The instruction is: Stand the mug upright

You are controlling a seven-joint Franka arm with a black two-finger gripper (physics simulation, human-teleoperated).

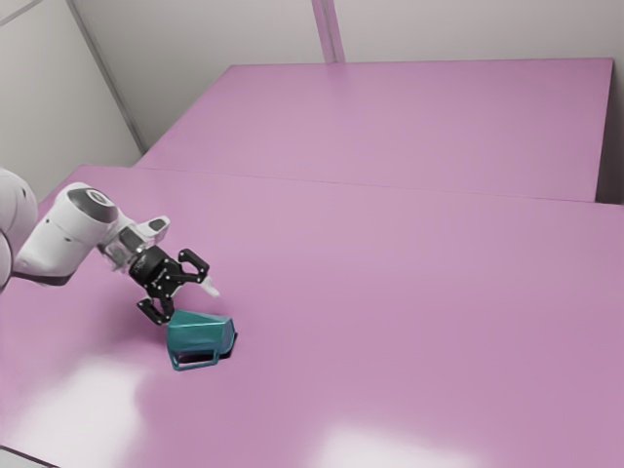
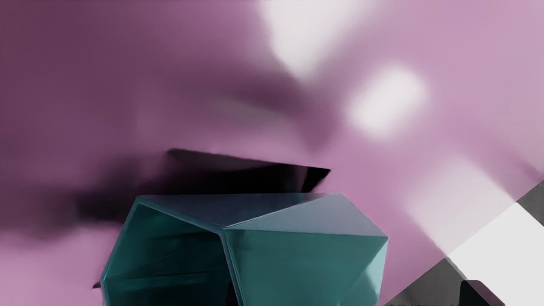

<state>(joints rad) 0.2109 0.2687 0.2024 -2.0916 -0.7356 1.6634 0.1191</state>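
Can read no text, label, brand, number or sign in either view. Can make out, perhaps, a small ring-like mark on the dark cap of the arm in the exterior view, too small to tell for certain.

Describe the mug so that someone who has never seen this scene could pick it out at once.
Start with the big pink table and follow the white arm in from the exterior view's left to its black hand. Right by the hand, the mug lies on its side. Its teal colour, flat-faceted sides and squared loop handle set it apart from that black hand.
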